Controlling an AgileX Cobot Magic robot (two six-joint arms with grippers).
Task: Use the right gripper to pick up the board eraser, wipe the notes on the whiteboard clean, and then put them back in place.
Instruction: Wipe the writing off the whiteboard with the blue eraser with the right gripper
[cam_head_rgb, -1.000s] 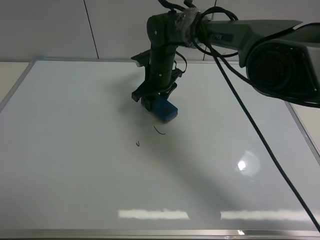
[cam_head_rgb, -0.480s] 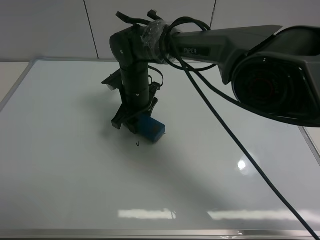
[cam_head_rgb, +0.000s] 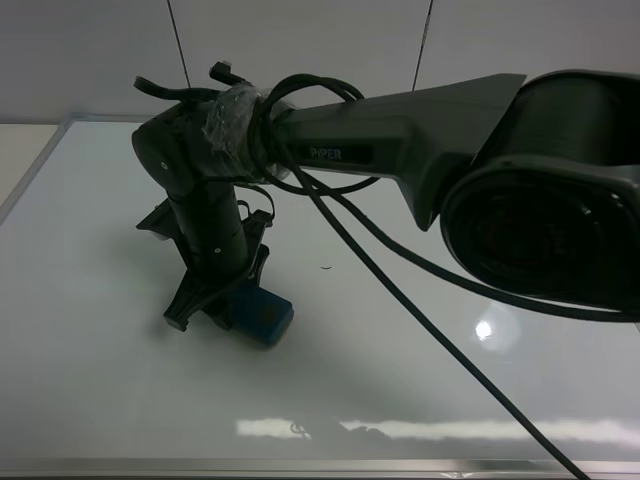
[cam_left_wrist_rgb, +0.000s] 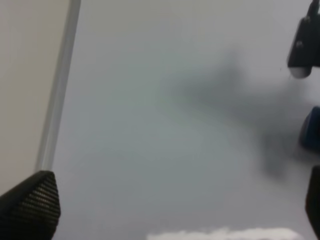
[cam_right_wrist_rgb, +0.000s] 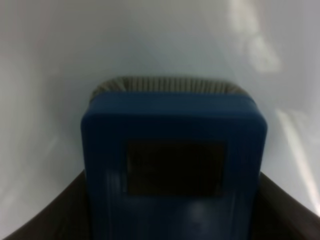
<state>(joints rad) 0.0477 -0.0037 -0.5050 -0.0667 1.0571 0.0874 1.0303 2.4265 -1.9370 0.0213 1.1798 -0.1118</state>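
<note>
Right gripper (cam_head_rgb: 222, 300), 1: jaws clamped on the board eraser (cam_head_rgb: 262, 315). Board eraser, 1: blue, resting on the whiteboard (cam_head_rgb: 450, 390), left of its centre. Notes (cam_head_rgb: 326, 267): 1 small black stroke, near the eraser but apart from it. Arm (cam_head_rgb: 400, 150) lettering: "PIPER".

Probably a robotics lab or test room.
A cabled robot arm (cam_head_rgb: 400, 140) works over a silver-framed whiteboard (cam_head_rgb: 100, 200) lying flat; behind it stand plain white wall panels (cam_head_rgb: 300, 50) with dark seams, and the glossy board carries a strip-light reflection (cam_head_rgb: 300, 428).
</note>
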